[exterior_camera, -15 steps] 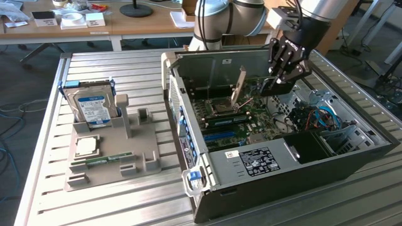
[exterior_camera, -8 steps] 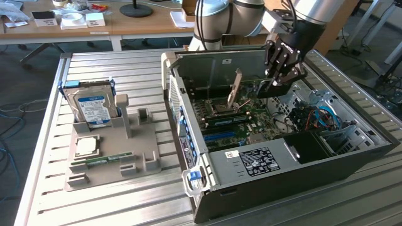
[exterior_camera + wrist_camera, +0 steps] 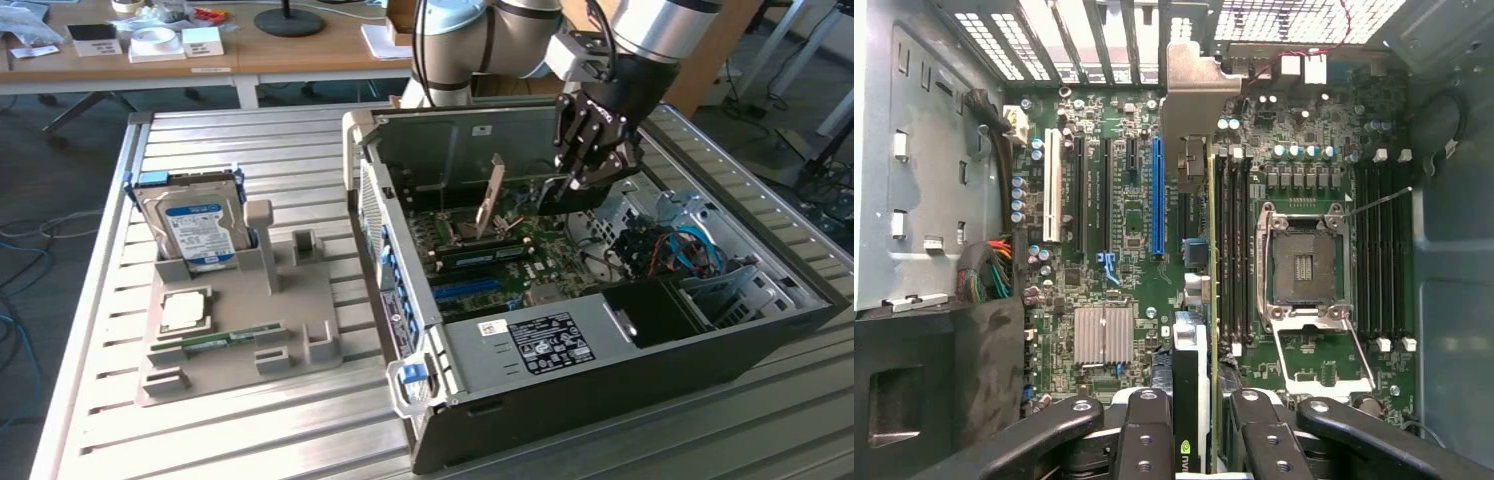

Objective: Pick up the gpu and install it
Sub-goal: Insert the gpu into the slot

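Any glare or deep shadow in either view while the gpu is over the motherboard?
Wrist view: the rear vent grille washes out white with backlight, the motherboard and gpu are evenly lit, the black shroud is in shadow. Exterior view: light glares off the table at that view's left; the computer case is shaded inside.

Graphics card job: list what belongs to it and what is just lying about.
Job: graphics card, held between the fingers; open computer case; motherboard with its long blue slot.
Lying about: hard drive, memory stick, processor chip, all on the grey holder beside the case.
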Action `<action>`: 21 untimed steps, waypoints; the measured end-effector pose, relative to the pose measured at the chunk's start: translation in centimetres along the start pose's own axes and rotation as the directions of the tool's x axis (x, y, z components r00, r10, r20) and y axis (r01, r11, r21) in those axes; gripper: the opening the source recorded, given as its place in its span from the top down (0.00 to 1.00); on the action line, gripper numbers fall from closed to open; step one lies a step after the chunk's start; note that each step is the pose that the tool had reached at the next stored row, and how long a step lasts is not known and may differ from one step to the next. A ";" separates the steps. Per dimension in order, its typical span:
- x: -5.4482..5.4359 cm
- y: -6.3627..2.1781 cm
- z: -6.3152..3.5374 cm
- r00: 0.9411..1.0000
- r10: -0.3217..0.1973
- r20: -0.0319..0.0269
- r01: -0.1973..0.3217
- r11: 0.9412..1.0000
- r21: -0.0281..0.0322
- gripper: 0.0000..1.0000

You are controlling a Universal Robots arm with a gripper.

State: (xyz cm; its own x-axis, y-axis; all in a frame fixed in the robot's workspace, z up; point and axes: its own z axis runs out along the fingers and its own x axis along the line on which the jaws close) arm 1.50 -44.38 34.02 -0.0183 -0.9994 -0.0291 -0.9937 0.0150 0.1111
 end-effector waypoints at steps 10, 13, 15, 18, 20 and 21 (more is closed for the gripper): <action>0.0 0.00 0.02 1.000 0.000 0.000 0.000 1.000 0.000 0.73; 0.0 -0.01 0.14 1.000 0.000 0.001 0.000 1.000 0.000 0.73; 0.0 -0.03 0.30 1.000 -0.001 0.000 0.001 1.000 0.000 0.73; 0.0 -0.04 0.47 1.000 -0.001 0.000 0.001 1.000 0.000 0.73; 0.0 -0.03 0.47 1.000 -0.001 0.000 0.001 1.000 0.000 0.73; 0.0 -0.04 0.48 1.000 -0.001 0.000 0.001 1.000 0.000 0.73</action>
State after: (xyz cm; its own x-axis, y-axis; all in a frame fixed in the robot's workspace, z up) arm 1.48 -44.38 33.54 -0.0178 -0.9994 -0.0292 -0.9937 0.0144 0.1111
